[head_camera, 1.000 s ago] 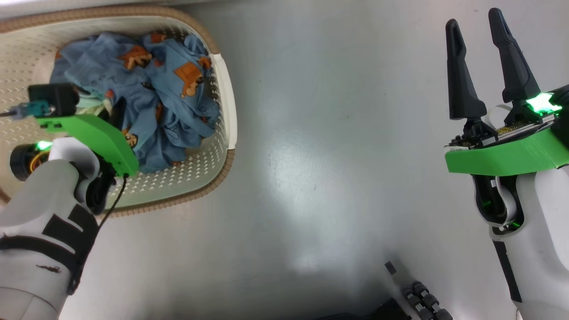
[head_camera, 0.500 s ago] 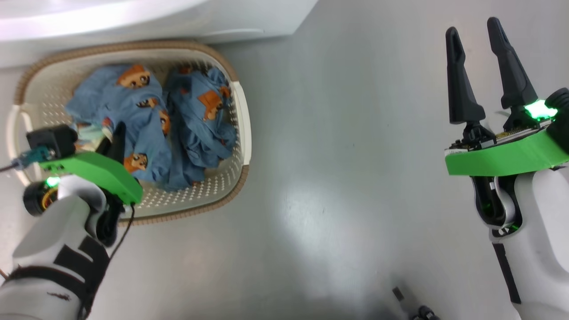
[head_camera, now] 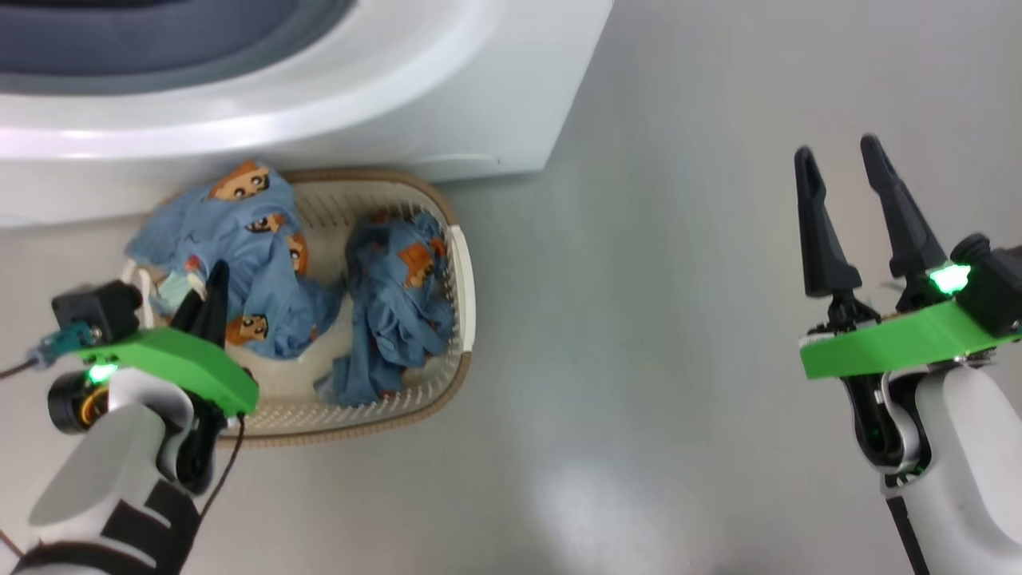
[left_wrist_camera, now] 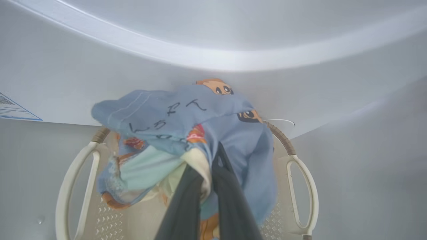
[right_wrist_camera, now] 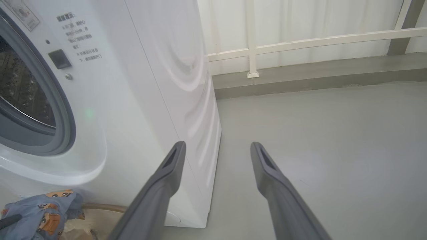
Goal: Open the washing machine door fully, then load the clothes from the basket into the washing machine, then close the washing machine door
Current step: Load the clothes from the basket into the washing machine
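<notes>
The left claw [left_wrist_camera: 207,166] is pinching soft, floppy, light clothes [left_wrist_camera: 173,110] above the basket [left_wrist_camera: 302,186]; grabbing a thick bunch is looking safest.

Nothing can be read with certainty. At the upper left of the right wrist view, the white front of the washing machine [right_wrist_camera: 110,100] carries a few short lines of small grey print [right_wrist_camera: 78,36], too blurred to make out. Above them is the corner of a label [right_wrist_camera: 21,13], also illegible. At the left edge of the left wrist view, a blue-edged sticker [left_wrist_camera: 13,110] on the machine has print too small to read. Dark hand-drawn strokes [left_wrist_camera: 166,116] cross the blue garment [left_wrist_camera: 233,133]; they look like letters but cannot be made out.
</notes>
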Motion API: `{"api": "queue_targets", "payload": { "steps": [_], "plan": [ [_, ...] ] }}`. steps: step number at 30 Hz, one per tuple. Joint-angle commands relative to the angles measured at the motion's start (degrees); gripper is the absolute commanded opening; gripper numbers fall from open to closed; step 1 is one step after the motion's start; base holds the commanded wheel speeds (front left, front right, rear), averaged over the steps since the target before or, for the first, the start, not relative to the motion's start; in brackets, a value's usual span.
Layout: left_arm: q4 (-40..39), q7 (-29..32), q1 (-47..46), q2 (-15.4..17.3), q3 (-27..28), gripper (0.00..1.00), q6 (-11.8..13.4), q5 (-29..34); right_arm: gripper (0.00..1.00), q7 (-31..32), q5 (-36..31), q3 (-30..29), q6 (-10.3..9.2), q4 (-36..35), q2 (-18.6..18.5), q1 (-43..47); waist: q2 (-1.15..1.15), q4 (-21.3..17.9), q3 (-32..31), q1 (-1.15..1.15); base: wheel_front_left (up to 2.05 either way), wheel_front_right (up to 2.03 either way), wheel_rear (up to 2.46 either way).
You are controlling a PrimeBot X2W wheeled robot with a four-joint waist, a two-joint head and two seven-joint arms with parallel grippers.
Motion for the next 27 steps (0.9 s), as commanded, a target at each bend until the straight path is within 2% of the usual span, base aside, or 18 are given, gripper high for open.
{"api": "queue_targets", "payload": {
  "steps": [1, 13, 27],
  "plan": [
    [-1.3, -0.6, 1.6, 2.2, 2.2, 0.00, 0.0, 1.1, 1.00, -0.4, 1.1, 0.8, 0.32, -1.0, -0.7, 1.8, 0.00, 1.0, -4.4, 0.00, 0.00, 0.00, 0.00],
    [-11.1, -0.6, 13.0, 0.5, 14.5, 0.00, 0.0, 13.3, 1.00, -0.4, 1.7, 0.2, 0.32, 0.4, -1.7, 7.9, 0.00, 1.6, -14.5, 0.00, 0.00, 0.00, 0.00],
    [-25.0, -0.6, 26.6, -1.9, 23.9, 0.00, 0.0, 22.9, 1.00, -0.4, 2.3, -0.7, 0.32, 1.1, -3.1, 15.7, 0.00, 2.3, -24.4, 0.00, 0.00, 0.00, 0.00]
  ]
}}
